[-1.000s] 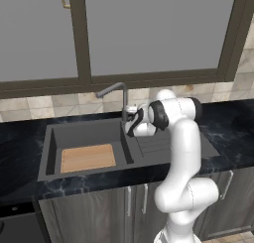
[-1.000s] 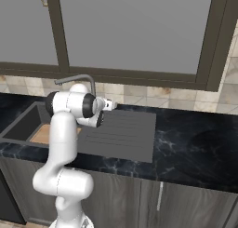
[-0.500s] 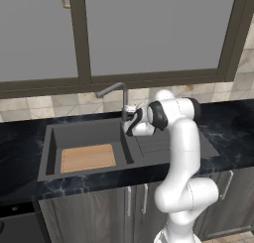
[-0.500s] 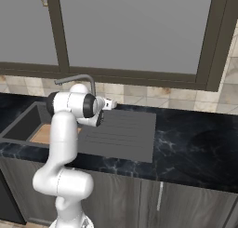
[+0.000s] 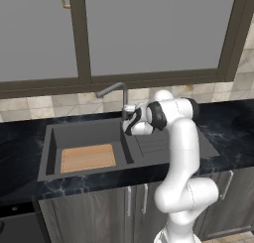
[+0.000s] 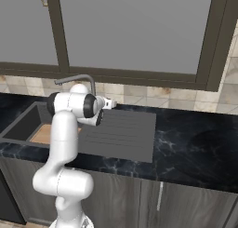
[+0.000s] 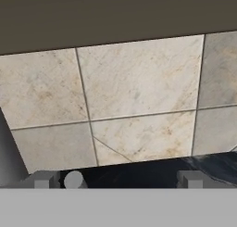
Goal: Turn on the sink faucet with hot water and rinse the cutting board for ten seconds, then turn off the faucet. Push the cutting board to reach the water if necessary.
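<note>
One cutting board (image 5: 88, 157) lies flat on the floor of the sink (image 5: 49, 152), over on the left. Next comes the sink faucet (image 5: 122, 100), with no water running yet. Just beside its post sits the gripper (image 5: 130, 119), jaws wide apart and holding nothing. It should creep slowly to the small side lever and nudge it toward hot.
</note>
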